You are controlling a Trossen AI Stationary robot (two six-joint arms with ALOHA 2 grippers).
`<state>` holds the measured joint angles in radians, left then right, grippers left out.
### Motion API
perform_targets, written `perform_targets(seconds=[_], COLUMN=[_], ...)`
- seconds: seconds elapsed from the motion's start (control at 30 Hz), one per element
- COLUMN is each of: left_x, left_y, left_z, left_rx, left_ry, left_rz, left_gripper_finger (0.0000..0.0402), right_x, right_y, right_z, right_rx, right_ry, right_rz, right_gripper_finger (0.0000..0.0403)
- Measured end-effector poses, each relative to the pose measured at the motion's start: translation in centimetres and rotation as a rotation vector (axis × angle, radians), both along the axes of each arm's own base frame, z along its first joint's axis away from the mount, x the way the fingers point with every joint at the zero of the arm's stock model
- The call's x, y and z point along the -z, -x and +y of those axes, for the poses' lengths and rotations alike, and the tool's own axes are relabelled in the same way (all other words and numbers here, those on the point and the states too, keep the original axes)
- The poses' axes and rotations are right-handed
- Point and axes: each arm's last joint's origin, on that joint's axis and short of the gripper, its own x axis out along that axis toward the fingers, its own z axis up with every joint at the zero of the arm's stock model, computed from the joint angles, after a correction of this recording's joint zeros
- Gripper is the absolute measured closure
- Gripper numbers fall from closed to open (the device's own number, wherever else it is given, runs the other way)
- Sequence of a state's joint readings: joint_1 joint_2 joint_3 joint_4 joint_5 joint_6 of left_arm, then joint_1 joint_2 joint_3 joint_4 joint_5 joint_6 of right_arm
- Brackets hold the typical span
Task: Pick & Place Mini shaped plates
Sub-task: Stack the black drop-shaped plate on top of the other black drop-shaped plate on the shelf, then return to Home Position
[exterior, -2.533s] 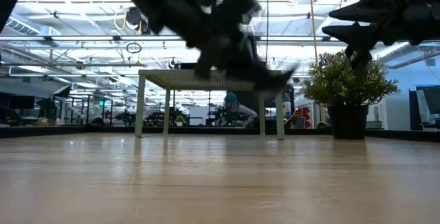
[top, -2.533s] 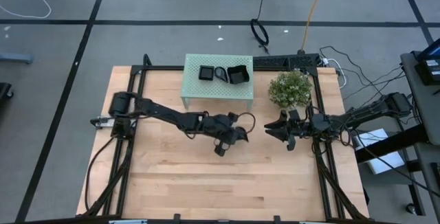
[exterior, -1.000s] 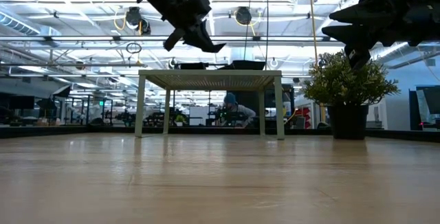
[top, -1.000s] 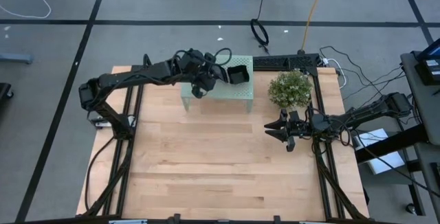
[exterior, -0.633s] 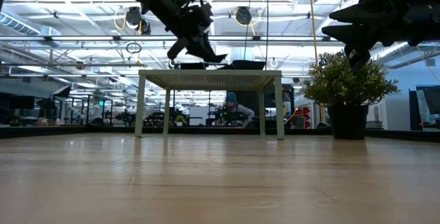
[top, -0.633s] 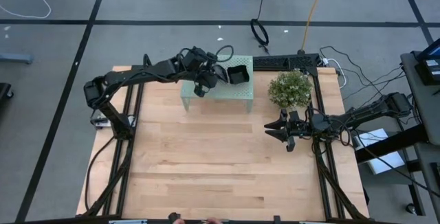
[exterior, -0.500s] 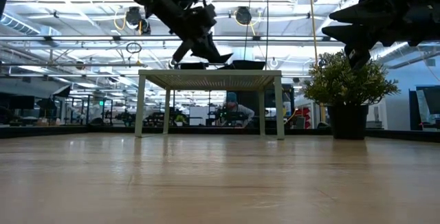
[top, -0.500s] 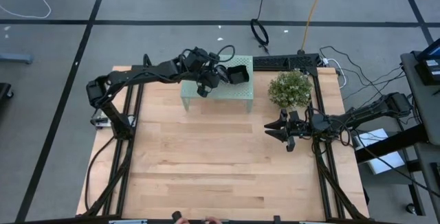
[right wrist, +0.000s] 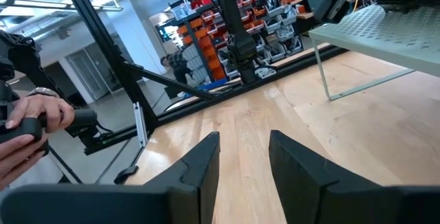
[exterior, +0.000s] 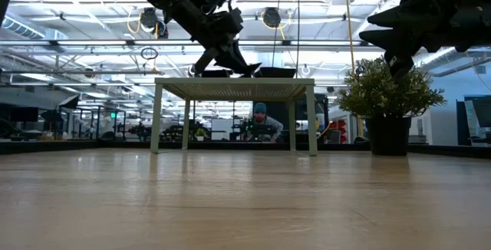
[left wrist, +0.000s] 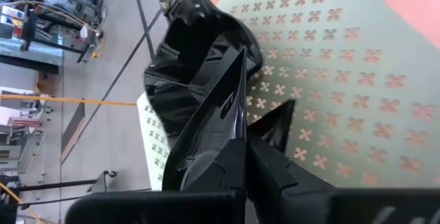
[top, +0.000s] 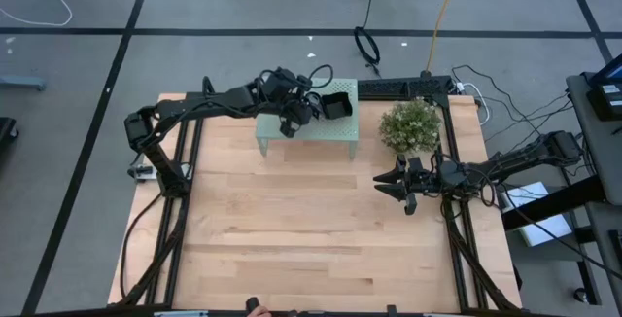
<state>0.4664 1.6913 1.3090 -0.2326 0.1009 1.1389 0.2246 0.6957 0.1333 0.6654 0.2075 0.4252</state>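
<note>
Pale wood of the table [top: 292, 239] lies bare at my near edge in the high view. Further in, at about 3 o'clock, I see my right gripper [top: 385, 183] hanging above the boards near the plant [top: 410, 125], its two fingers [right wrist: 199, 165] parted with nothing between them. In its wrist view a person's hand [right wrist: 31, 117] shows beyond the table, holding a dark object. At about 12 o'clock stands the mint-green perforated stand [top: 335, 127]. My left gripper [top: 301, 111] is over its top, and in the left wrist view its jaws are clamped on the edge of a glossy black teardrop-shaped plate [left wrist: 210, 124], which stands tilted on edge just above the perforated surface. Just beyond it on the stand sits a larger curved-rim plate [top: 336, 105], touching or nearly touching the held one; I cannot tell which.
</note>
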Motion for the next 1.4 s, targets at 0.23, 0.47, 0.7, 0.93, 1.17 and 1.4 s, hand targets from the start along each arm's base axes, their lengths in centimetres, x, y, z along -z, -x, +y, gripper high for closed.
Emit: perform_targets(seconds=[0.23, 0.47, 0.7, 0.93, 1.17, 1.4], left_x=[0.0, 0.0, 0.0, -1.1, -3.1, -6.4], left_y=[0.1, 0.2, 0.3, 0.7, 1.8, 3.9], left_z=[0.2, 0.5, 0.6, 0.0, -1.8, -5.0], left_rx=[-0.034, -0.087, -0.072, -0.086, -0.11, -0.149], left_ry=[0.013, 0.062, 0.035, 0.009, -0.014, 0.111], left_rz=[-0.002, -0.024, -0.015, -0.021, -0.016, -0.114], left_gripper_finger=[0.0387, 0.0369, 0.0329, 0.032, 0.032, 0.032], right_x=[0.0, 0.0, 0.0, 0.0, 0.0, 0.0], right_y=[0.0, 0.0, 0.0, 0.0, 0.0, 0.0], right_z=[0.0, 0.0, 0.0, 0.0, 0.0, 0.0], right_rx=[0.0, 0.0, 0.0, 0.0, 0.0, 0.0], right_ry=[0.0, 0.001, 0.001, 0.001, 0.001, 0.001], right_rz=[0.002, 0.004, 0.004, 0.004, 0.004, 0.004], right_gripper_finger=[0.0289, 0.0289, 0.0289, 0.0289, 0.0289, 0.0289])
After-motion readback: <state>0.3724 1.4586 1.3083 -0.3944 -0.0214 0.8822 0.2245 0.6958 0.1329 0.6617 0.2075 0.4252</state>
